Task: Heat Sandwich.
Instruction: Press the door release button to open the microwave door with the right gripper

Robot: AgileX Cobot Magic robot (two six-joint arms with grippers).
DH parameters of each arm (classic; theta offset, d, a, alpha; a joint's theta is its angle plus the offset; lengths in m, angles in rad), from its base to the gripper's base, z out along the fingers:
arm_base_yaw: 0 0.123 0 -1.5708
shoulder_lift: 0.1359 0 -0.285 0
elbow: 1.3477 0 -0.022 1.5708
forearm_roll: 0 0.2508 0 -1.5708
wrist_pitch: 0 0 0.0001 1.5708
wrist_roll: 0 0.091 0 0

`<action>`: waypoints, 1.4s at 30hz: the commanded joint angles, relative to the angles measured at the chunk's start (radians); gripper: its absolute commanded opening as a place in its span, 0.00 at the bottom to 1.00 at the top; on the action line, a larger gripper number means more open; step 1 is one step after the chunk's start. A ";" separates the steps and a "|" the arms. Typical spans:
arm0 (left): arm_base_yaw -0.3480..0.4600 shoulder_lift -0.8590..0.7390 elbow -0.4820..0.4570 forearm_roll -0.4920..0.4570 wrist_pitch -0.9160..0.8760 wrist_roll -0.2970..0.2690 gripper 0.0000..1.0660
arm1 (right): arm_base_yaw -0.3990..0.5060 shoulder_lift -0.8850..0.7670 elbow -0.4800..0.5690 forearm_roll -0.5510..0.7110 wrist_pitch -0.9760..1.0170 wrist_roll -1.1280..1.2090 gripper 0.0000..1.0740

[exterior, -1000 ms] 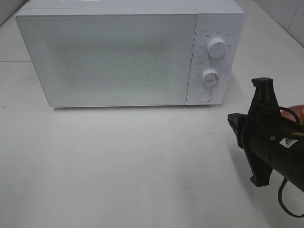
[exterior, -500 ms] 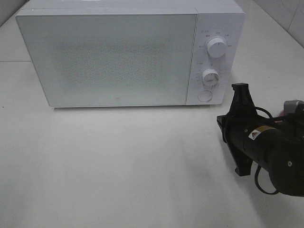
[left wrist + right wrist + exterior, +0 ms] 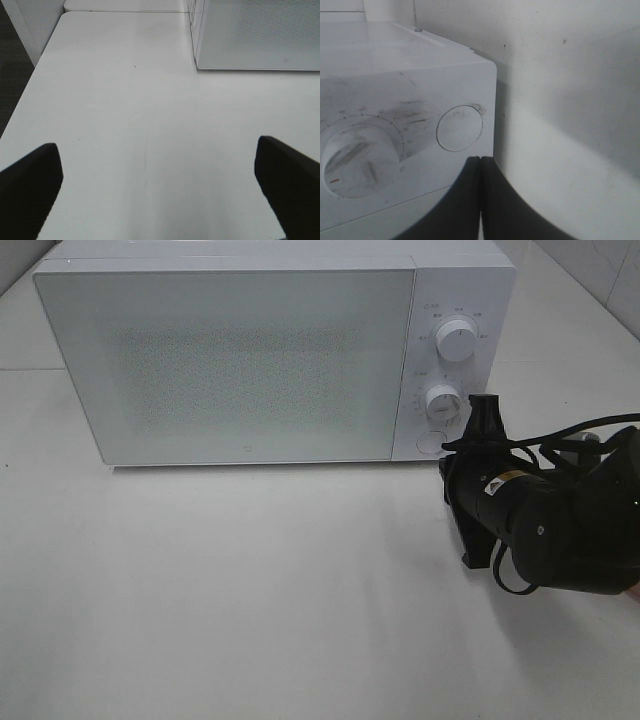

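The sandwich is shown in none of the views, so its place, its heading and its long axis cannot be told. What is seen is a white microwave (image 3: 240, 360) set on a white table (image 3: 250, 610), its door (image 3: 230, 365) shut across the front. On the control panel to the right of the door, an upper dial (image 3: 457, 340) is set above a lower dial (image 3: 442, 400), with a round button (image 3: 430, 442) beneath both. The right gripper (image 3: 480, 159) is held at that panel with its fingers pressed together and nothing gripped. Its tips are placed just beside the round button and seem close to the panel's face, though contact cannot be judged. The black right arm (image 3: 540, 525) is stretched over the table by the microwave's right end. The left gripper (image 3: 159, 190) is held over the table with its fingers (image 3: 30, 185) spread wide, well apart from the microwave's corner
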State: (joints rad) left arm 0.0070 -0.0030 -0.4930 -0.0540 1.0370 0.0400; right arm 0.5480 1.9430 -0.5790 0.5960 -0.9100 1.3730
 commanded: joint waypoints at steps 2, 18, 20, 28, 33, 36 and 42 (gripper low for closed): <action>0.003 -0.031 0.002 -0.002 -0.001 -0.001 0.98 | -0.005 0.027 -0.037 -0.006 -0.011 0.006 0.00; 0.003 -0.031 0.002 -0.002 -0.001 -0.001 0.98 | -0.096 0.092 -0.153 -0.094 0.014 0.029 0.00; 0.003 -0.031 0.002 -0.002 -0.001 -0.001 0.98 | -0.096 0.115 -0.163 -0.123 0.025 0.073 0.00; 0.003 -0.031 0.002 -0.002 -0.001 -0.001 0.98 | -0.098 0.132 -0.172 -0.126 -0.029 0.065 0.00; 0.003 -0.031 0.002 -0.002 -0.001 -0.001 0.98 | -0.098 0.132 -0.180 -0.119 -0.062 0.061 0.00; 0.003 -0.031 0.002 -0.002 -0.001 -0.001 0.98 | -0.098 0.132 -0.192 -0.118 -0.068 0.061 0.00; 0.003 -0.031 0.002 -0.002 -0.001 -0.001 0.98 | -0.098 0.151 -0.219 -0.107 -0.192 0.053 0.00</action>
State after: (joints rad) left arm 0.0070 -0.0030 -0.4930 -0.0540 1.0370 0.0400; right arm 0.4600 2.0950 -0.7550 0.4890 -0.9570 1.4420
